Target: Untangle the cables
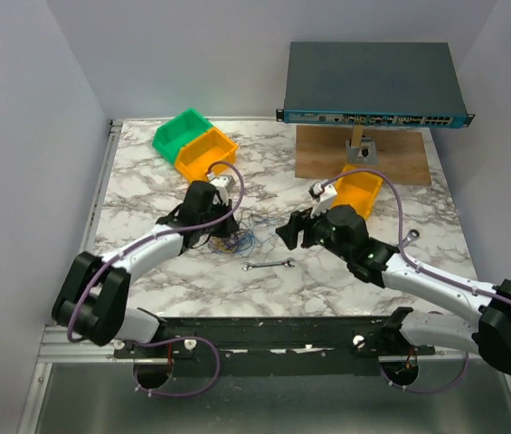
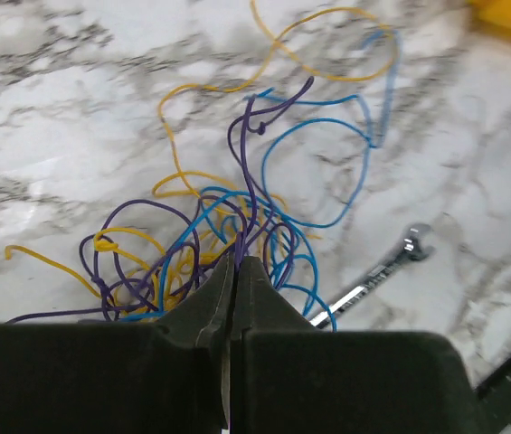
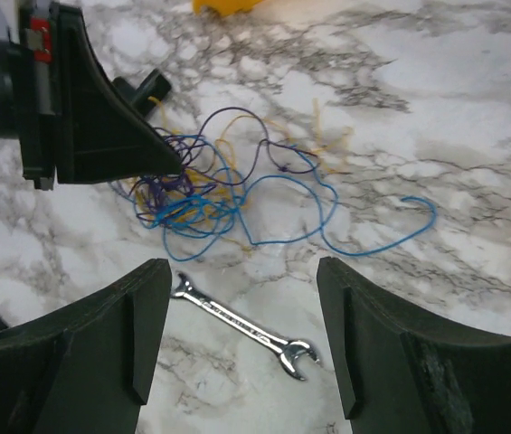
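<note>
- the cables (image 2: 237, 226), just beyond the wrench (image 3: 246, 330), are pinched by the closed left gripper (image 2: 237, 267).
- the right gripper (image 3: 241, 307) (empty) is held wide over the wrench.
- knots may be tightened by an unanchored pull.

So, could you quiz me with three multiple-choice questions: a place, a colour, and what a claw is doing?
1. The wrench lies: A in a green bin; B on the table near the cables; C on a wooden board.
2. The cables are: A red and white; B all black; C blue, yellow and purple.
3. The left gripper is: A shut on the cables; B wide open; C out of view.
Answers: B, it rests beside the tangle; C, those three colours show; A, its jaws pinch a purple cable.
</note>
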